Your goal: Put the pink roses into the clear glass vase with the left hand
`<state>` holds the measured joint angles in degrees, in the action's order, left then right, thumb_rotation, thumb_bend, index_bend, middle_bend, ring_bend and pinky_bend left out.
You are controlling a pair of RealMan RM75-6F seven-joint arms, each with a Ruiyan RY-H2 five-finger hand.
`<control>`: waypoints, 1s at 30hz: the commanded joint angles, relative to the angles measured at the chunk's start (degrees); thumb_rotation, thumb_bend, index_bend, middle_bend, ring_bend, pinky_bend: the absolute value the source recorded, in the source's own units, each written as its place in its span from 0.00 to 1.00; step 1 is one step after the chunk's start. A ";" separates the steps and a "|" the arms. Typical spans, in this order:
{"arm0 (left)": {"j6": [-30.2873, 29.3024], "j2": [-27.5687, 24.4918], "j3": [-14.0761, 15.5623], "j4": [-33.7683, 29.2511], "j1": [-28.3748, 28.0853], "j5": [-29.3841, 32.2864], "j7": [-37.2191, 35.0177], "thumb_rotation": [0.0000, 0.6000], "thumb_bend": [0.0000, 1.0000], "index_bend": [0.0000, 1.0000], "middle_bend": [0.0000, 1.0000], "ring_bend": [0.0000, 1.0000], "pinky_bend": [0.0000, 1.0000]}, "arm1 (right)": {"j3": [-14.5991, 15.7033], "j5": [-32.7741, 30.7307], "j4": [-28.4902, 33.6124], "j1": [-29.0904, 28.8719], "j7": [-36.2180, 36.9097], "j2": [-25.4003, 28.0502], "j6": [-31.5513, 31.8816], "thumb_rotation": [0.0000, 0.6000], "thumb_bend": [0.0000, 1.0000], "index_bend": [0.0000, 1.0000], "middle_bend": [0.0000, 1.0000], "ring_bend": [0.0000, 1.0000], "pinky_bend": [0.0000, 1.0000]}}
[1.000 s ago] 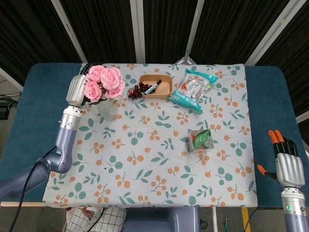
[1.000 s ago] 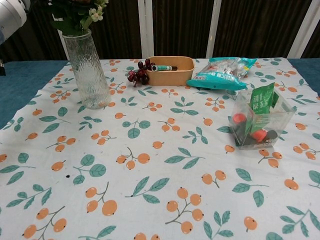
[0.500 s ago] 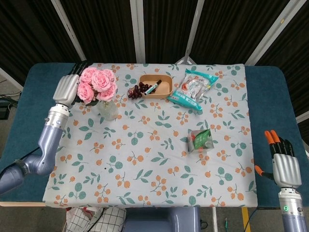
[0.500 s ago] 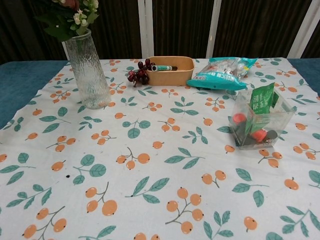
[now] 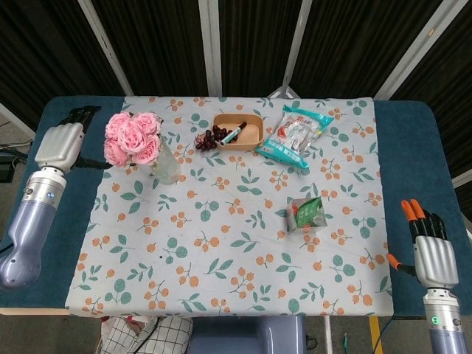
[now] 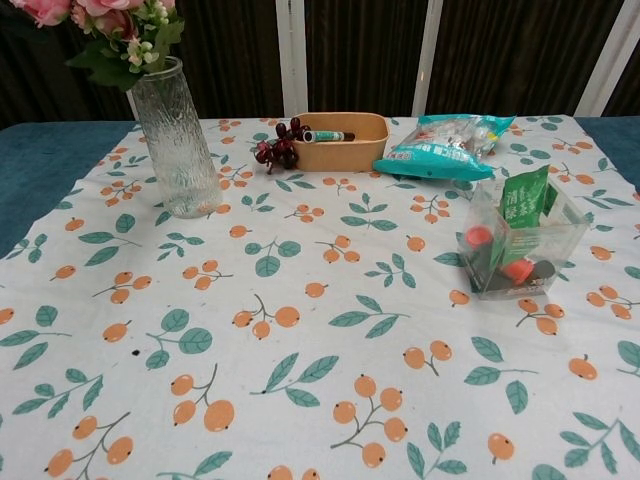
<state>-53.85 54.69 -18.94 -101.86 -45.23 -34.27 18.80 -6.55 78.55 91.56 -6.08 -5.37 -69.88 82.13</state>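
Head view shows the pink roses (image 5: 131, 138) standing in the clear glass vase (image 5: 167, 167) at the upper left of the frame, blooms leaning toward the left edge — the stems sit loosely in the mouth, which would explain the tilt. The left hand (image 5: 60, 144) hangs apart from them over the blue edge of the desk (image 5: 55, 259), holding nothing; its fingers point up the frame, and whether they are spread or together I cannot tell from behind. The right hand (image 5: 431, 249) waits at the lower right, fingers extended and empty, well away from the work. From the chest view the vase stands upright on the flowered cloth (image 6: 320, 330) — the placing looks done, judging by how things lie.
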 commanded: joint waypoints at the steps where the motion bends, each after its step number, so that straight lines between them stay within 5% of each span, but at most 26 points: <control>1: -1.04 -1.84 0.58 -2.29 0.84 0.37 -0.11 0.90 0.11 0.09 0.05 0.04 0.16 | -0.06 0.08 0.11 0.12 0.39 0.18 0.18 1.00 0.20 0.00 0.00 0.04 0.01; 5: -4.05 -4.33 2.56 -7.09 3.87 -1.00 -0.33 0.91 0.13 0.09 0.07 0.05 0.19 | -0.02 0.26 0.30 0.24 1.08 0.54 0.25 1.00 0.20 0.00 0.00 0.04 0.01; 11: -18.87 -2.13 10.09 -11.34 14.63 -16.25 -1.22 0.98 0.13 0.09 0.07 0.05 0.19 | 0.11 0.46 0.70 0.52 1.95 1.14 0.40 1.00 0.20 0.00 0.00 0.04 0.01; 14: -26.59 1.38 15.16 -9.07 20.71 -23.67 -0.60 1.00 0.13 0.10 0.07 0.05 0.19 | 0.15 0.84 0.58 0.59 2.02 1.33 0.69 1.00 0.20 0.00 0.00 0.04 0.01; 21: -36.12 9.30 20.45 0.29 29.29 -36.45 -6.14 1.00 0.14 0.14 0.09 0.05 0.19 | 0.05 2.42 -1.37 0.69 1.53 1.04 2.28 1.00 0.20 0.00 0.00 0.04 0.01; 30: -37.27 13.08 21.90 5.80 33.28 -41.06 -8.86 1.00 0.14 0.16 0.10 0.05 0.18 | -0.18 2.70 -2.38 1.23 1.94 1.49 3.51 1.00 0.20 0.00 0.00 0.04 0.01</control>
<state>-91.35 67.17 2.91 -97.21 -12.43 -74.13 10.97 -6.71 81.28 89.21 -4.87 -3.46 -68.43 85.64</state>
